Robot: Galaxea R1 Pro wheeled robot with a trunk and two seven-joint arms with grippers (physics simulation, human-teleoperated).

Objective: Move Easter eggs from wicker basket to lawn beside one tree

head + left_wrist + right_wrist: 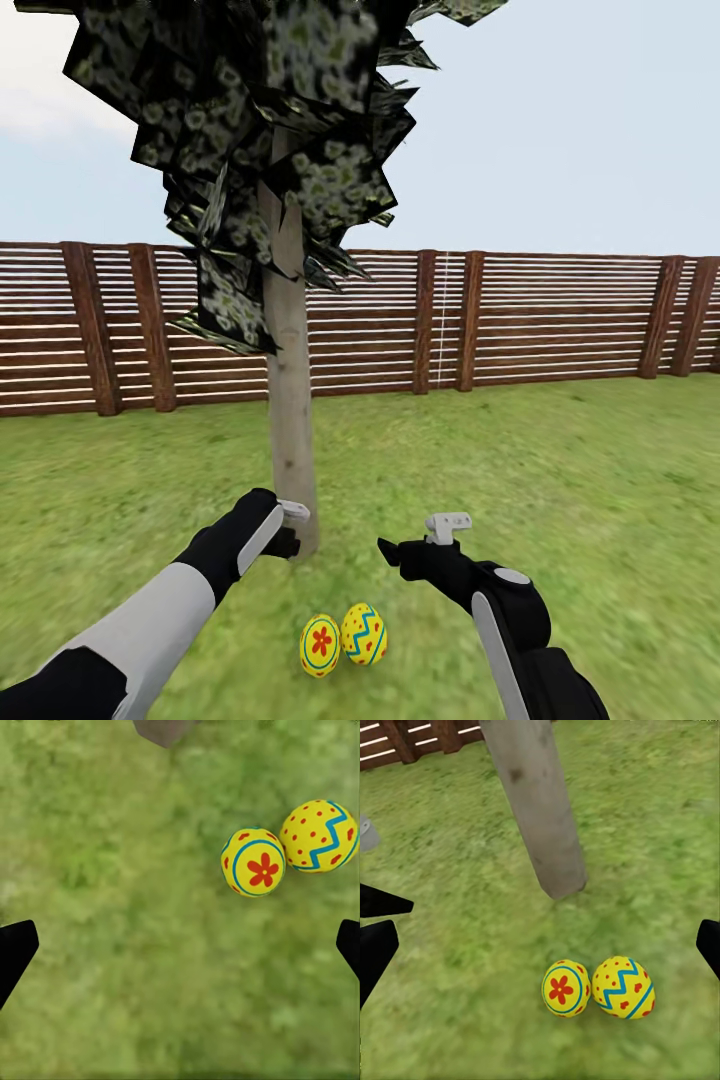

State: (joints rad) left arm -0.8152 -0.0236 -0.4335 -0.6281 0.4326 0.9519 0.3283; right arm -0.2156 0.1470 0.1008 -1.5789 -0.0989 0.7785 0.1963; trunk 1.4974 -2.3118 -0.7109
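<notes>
Two eggs lie touching on the lawn [560,480] just in front of the tree [292,420]: the flower egg [320,645] and the zigzag egg [364,633]. The left end effector [290,530] hangs beside the trunk base, fingers spread, holding nothing. The right end effector [405,545] hangs near the trunk, spread and empty. The fence [560,320] stands behind the tree.

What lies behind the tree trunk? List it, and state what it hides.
Behind the tree trunk lie lawn and the slatted wooden fence. The trunk covers a narrow strip of both; nothing there can be judged. The two eggs lie in front.
</notes>
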